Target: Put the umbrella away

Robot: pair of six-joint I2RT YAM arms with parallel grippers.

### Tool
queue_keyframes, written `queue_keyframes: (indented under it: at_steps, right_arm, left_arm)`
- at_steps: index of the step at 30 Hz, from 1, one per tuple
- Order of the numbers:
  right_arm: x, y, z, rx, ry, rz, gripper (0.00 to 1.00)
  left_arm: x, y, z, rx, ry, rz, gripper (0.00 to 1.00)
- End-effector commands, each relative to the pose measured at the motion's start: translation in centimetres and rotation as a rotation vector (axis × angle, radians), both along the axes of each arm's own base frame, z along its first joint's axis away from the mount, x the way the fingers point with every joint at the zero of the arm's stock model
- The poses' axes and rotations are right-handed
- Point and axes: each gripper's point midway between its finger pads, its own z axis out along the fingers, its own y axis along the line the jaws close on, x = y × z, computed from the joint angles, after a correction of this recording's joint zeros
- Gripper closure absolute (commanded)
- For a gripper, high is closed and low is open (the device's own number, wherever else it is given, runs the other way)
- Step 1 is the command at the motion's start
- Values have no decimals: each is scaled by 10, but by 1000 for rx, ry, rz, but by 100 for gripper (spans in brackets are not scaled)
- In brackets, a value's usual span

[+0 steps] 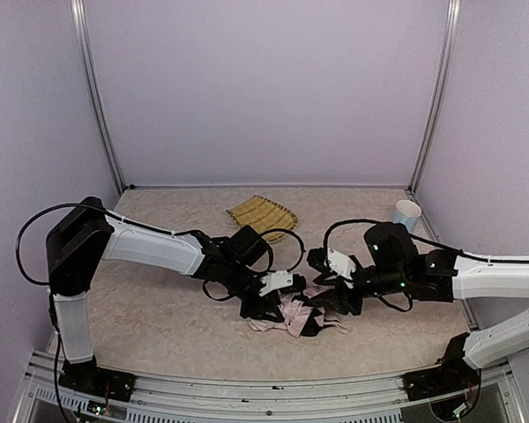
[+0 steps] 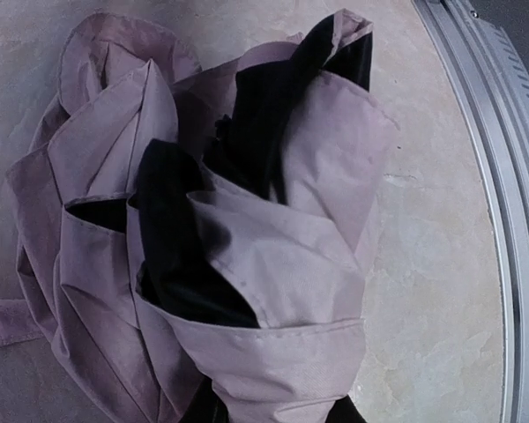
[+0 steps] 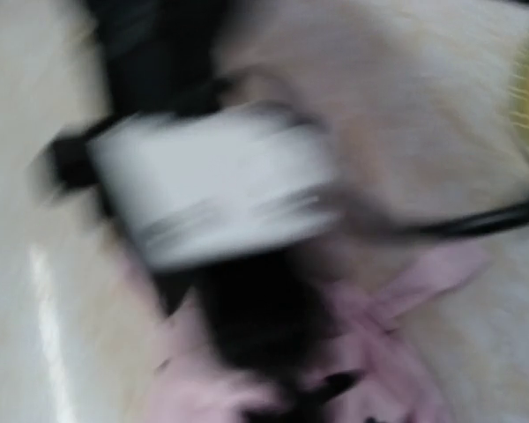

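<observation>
Folding step: left gripper (image 1: 263, 307) seems clamped on umbrella (image 1: 291, 315), right gripper's (image 1: 330, 300) state unclear in blur; next, gather loose canopy.

bamboo tray (image 1: 262, 214) — pale cup (image 1: 407, 211)

Bunched pink umbrella (image 2: 278, 256) (black folds)

one folding umbrella (image 1: 293, 315), one woven tray (image 1: 261, 214), one pale cup (image 1: 407, 212) and two robot arms, a left arm (image 1: 150, 247) and a right arm (image 1: 494, 275), on one table (image 1: 159, 317).
</observation>
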Motion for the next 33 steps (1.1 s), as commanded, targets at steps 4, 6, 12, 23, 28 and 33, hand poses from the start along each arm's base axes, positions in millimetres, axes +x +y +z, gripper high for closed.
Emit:
queue_keyframes:
  at_steps: [4,6,12,23,28,33]
  right_arm:
    - [-32,7,-24,-165,-372,210,46]
    - [-37,17,-28,-207,-446,246,45]
    - [-28,26,-61,-350,-499,294,26]
    - [5,5,-134,-741,-441,227,46]
    - [-5,-9,-152,-810,-364,258,53]
    - [-24,-31,-179,-921,-228,324,34]
  left_arm:
    - [-34,50,-54,260,381,86,100]
    - [-33,52,-58,278,396,102,100]
    - [-34,56,-63,302,435,114,100]
    - [-38,56,-65,305,482,102,100]
    - [-36,49,-49,233,489,81,97]
    - [-35,41,-25,144,471,34,91]
